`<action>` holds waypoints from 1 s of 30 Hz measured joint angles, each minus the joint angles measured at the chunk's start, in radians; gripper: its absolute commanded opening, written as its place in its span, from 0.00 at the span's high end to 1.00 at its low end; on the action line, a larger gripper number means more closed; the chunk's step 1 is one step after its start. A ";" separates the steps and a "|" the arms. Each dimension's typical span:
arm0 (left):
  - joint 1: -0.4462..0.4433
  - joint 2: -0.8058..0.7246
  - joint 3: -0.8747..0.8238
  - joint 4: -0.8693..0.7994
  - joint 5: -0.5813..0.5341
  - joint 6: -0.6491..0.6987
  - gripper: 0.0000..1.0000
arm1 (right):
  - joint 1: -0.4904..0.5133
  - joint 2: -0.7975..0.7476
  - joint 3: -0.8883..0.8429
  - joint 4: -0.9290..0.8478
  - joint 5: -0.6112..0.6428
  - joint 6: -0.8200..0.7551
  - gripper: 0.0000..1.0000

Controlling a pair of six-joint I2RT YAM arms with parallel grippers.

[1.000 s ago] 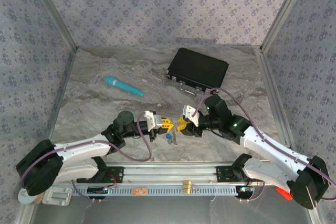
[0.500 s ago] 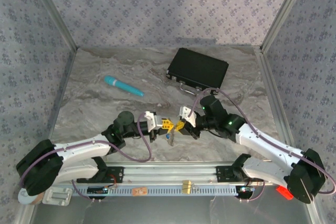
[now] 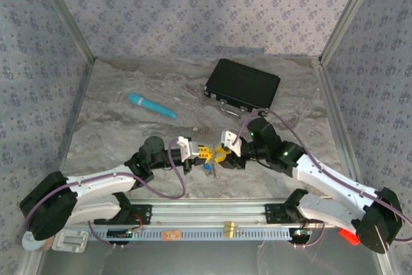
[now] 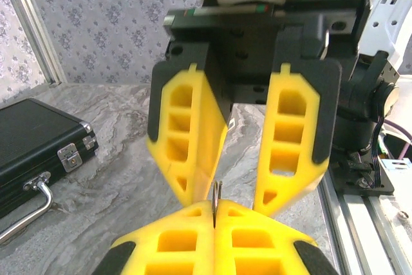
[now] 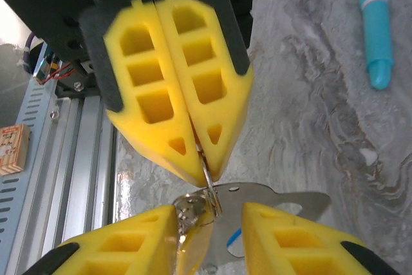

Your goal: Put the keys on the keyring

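Right wrist cam – thin keyring strand (image 5: 206, 175) is being pinched in the closed left gripper (image 5: 201, 159), prob. to steady it; a silvery key (image 5: 277, 196) is sitting just below, btwn the right gripper (image 5: 209, 218) fingers – being held slightly apart, apparently for re-gripping

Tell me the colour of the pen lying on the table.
The pen is teal, seen best from the top external view.

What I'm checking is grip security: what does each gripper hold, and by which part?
The left gripper is shut on the keyring, pinching its thin metal strand. The right gripper is open, with its jaws on either side of the keys, clamping nothing.
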 measured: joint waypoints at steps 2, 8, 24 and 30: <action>0.000 0.000 0.000 0.000 0.000 0.000 1.00 | 0.000 -0.011 0.000 0.004 0.002 0.000 0.69; 0.000 0.000 0.000 0.000 0.000 0.000 1.00 | 0.000 -0.001 -0.002 0.026 0.002 0.003 0.80; 0.000 -0.010 0.050 -0.106 -0.056 0.038 0.70 | -0.002 0.023 0.040 -0.069 0.050 -0.057 1.00; 0.000 -0.026 0.081 -0.221 -0.075 0.080 0.72 | 0.021 0.053 0.161 -0.227 0.129 -0.151 1.00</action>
